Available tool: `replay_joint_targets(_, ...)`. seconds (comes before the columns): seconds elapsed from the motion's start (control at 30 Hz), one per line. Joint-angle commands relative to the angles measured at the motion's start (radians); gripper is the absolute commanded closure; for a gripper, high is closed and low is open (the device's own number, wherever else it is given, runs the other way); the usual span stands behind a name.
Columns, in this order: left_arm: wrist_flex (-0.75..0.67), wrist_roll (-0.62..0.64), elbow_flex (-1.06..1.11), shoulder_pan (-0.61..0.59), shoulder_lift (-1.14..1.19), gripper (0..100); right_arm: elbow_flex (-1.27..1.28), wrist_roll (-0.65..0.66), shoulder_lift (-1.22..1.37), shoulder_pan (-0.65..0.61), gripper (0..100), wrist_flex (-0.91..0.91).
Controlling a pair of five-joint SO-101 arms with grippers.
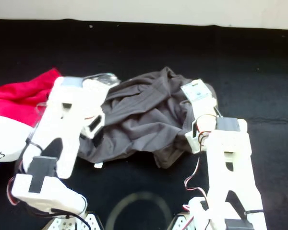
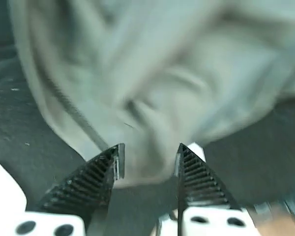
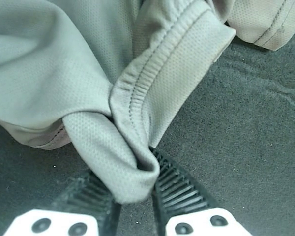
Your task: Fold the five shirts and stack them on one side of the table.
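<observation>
grey shirt [image 3: 49, 64]: fine pin-holed knit cloth, matt, with a ribbed, stitched hem. table cover [image 3: 246, 123]: black, matt, felt-like, faintly fuzzy. my right gripper [image 3: 133, 189] and left gripper [image 2: 150, 151]: black ridged plastic fingers on smooth white plastic bodies with a slight sheen. red shirt [image 1: 24, 93]: soft matt cloth.

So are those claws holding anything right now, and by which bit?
The right gripper pinches the grey shirt at a bunched fold by its stitched hem. The left gripper is open over the shirt's edge, holding nothing.
</observation>
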Motion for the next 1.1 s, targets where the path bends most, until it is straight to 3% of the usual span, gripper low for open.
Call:
replay_joint_targets(0.0, -0.193, -0.009, 0.102, -0.090, -0.035, 82, 0.001, 0.011, -0.033, 0.012, 98.9, -0.012)
replay_joint_targets(0.2, -0.381, -0.014, 0.173, -0.168, -0.033, 82, 0.001, 0.011, -0.027, 0.012, 98.9, -0.018)
replay_joint_targets(0.33, -0.390, -0.120, 0.196, -0.202, -0.033, 82, -0.001, 0.011, -0.024, 0.012, 98.9, -0.021)
replay_joint_targets(0.47, -0.376, -0.123, 0.166, -0.254, -0.047, 82, -0.007, 0.011, -0.022, 0.012, 98.9, -0.053)
replay_joint_targets(0.73, 0.008, -0.123, 0.033, -0.237, -0.200, 82, -0.010, 0.011, -0.031, 0.012, 98.4, -0.068)
replay_joint_targets(0.9, 0.160, -0.124, 0.033, -0.165, -0.357, 82, -0.010, 0.011, -0.033, 0.007, 86.6, -0.044)
replay_joint_targets(1.0, 0.175, -0.124, 0.091, -0.114, -0.390, 82, -0.010, 0.011, -0.033, 0.007, 85.5, -0.039)
replay_joint_targets(1.07, 0.106, -0.123, 0.180, -0.104, -0.386, 82, -0.010, 0.011, -0.033, 0.010, 85.5, -0.039)
